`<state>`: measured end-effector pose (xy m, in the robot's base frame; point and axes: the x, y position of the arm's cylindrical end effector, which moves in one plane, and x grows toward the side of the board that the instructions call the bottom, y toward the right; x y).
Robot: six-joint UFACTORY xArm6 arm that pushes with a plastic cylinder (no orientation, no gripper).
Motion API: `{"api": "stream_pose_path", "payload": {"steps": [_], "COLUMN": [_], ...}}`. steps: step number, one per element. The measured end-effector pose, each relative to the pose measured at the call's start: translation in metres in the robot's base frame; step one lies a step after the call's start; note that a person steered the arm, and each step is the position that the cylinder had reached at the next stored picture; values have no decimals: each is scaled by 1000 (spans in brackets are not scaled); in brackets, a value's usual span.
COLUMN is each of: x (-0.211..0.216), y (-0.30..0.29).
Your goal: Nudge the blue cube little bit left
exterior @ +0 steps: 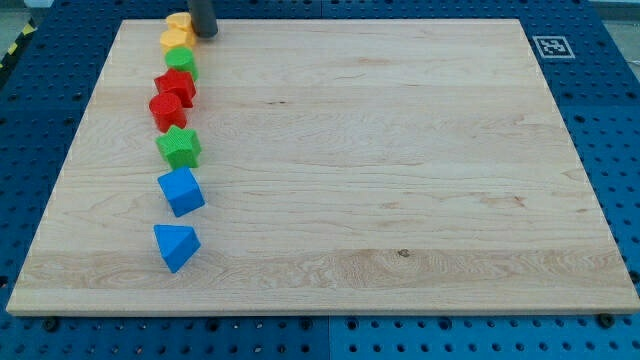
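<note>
The blue cube [181,191] sits on the wooden board [400,150] near the view's left edge, in a column of blocks. A blue triangular block [176,246] lies just below it. A green star [179,147] lies just above it. My tip [203,30] is at the view's top, at the board's top edge, right beside the yellow blocks and far above the blue cube.
The column goes on upward: a red block, a red star, a green block [182,64], a yellow block [176,40] and another yellow block [179,22]. A marker tag [551,46] sits at the board's top right corner.
</note>
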<state>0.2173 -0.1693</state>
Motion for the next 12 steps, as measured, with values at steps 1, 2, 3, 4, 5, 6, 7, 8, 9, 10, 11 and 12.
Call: {"api": "stream_pose_path", "payload": {"steps": [1,2,3,4,5,6,7,8,9,10,11,12], "x": [0,0,0,0,-1,-2,-2,-2,21,101,195,281], "y": [-1,-2,-3,1,19,42,45,45,61,76,79,86]}}
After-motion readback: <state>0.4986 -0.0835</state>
